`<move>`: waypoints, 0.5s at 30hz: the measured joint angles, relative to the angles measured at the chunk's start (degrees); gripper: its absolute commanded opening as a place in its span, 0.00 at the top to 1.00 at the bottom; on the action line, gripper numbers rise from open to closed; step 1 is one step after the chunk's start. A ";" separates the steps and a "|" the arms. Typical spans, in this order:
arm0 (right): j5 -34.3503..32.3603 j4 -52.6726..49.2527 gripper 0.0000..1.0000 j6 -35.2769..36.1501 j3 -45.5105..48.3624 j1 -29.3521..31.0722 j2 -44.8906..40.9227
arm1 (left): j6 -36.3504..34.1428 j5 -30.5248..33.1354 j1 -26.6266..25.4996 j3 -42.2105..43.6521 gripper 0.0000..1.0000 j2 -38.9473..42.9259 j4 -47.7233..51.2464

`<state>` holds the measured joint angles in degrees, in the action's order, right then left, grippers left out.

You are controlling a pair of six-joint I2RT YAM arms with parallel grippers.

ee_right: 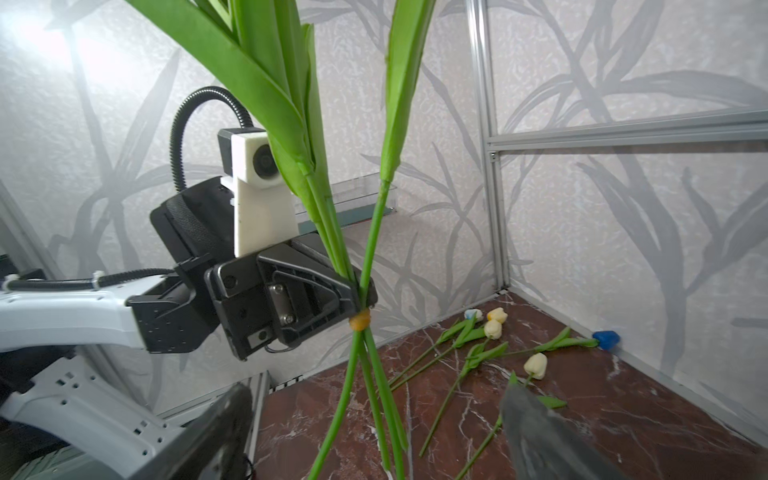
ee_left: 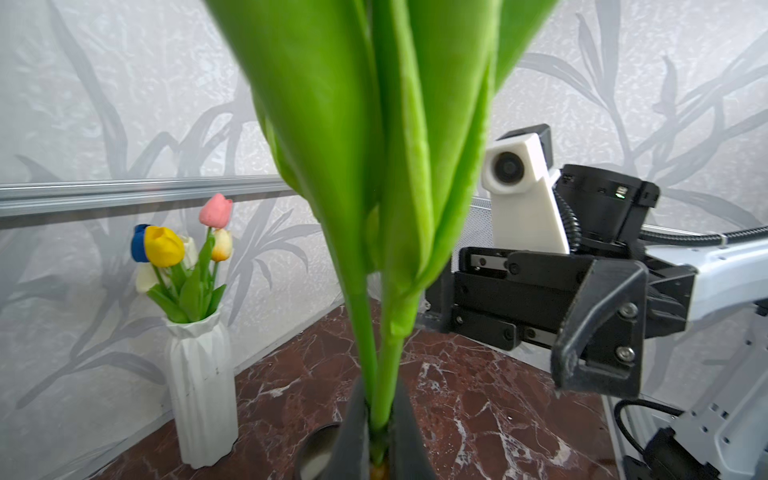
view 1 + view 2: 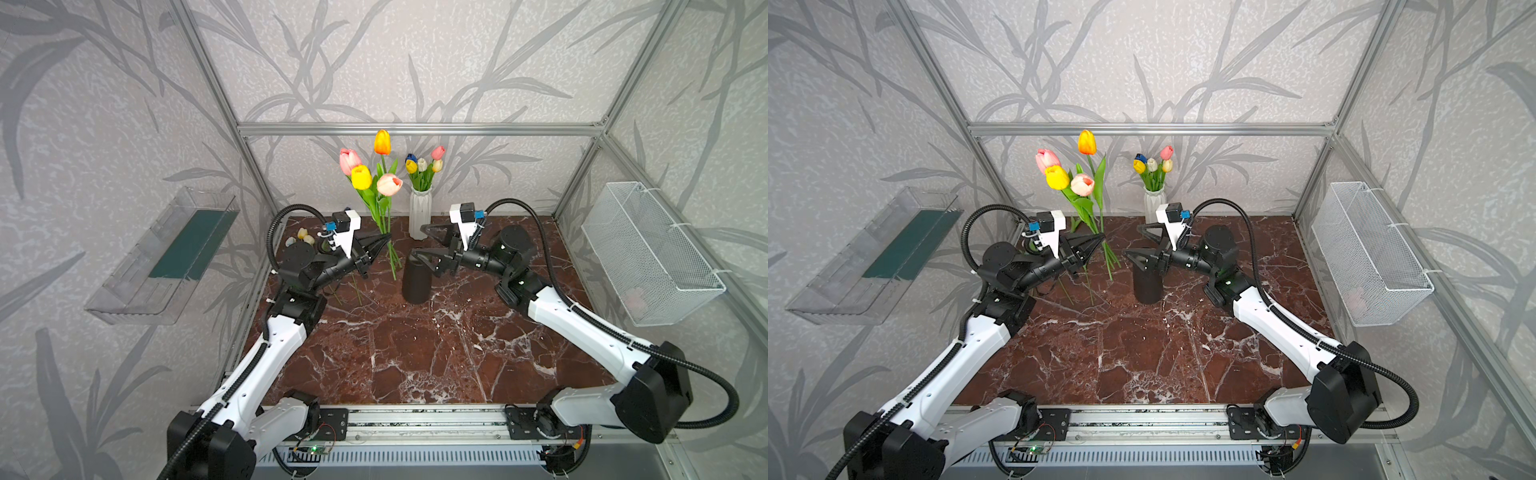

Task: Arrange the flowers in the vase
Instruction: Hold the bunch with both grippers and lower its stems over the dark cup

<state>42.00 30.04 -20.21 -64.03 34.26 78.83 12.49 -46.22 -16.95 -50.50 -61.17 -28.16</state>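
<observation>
**Right wrist view: tulip bunch (image 1: 401, 83) pinched**

My left pincer (image 1: 360, 291) pinches the tulip bunch just above its band (image 1: 360, 321), upright beside the black vase (image 3: 415, 278); right pincer (image 3: 422, 241) stands spread. Light, whippy stems, I judge: hold low.

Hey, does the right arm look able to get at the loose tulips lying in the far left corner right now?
Probably not directly: the left arm and left tool, shut on the banded tulip bunch, stand between the open right tool and the loose tulips.
</observation>
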 measured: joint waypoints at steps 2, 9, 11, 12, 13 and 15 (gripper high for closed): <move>2.45 0.72 0.02 -0.26 -1.99 0.09 1.33 | -0.85 -0.81 -1.09 0.00 1.00 -0.07 0.55; 8.04 -0.09 0.01 1.53 -10.75 1.20 6.93 | -3.04 -1.92 -3.80 -0.02 1.00 -0.96 2.19; 8.61 -1.64 0.03 2.89 -12.79 1.84 8.20 | -3.32 -1.95 -4.00 -0.02 1.00 -1.38 2.73; 8.70 -2.56 0.06 3.45 -13.70 2.25 8.76 | -3.45 -1.95 -4.02 -0.04 1.00 -1.62 3.04; 8.74 -3.52 0.09 4.44 -14.45 2.75 9.20 | -3.56 -1.95 -4.02 -0.11 1.00 -1.88 3.56; 8.41 -5.16 0.17 6.14 -15.13 3.78 9.53 | -3.96 -1.88 -4.02 -0.59 1.00 -2.49 4.59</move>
<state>50.41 24.88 -14.06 -79.15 38.04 88.36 8.54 -48.10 -20.97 -51.09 -63.66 -23.57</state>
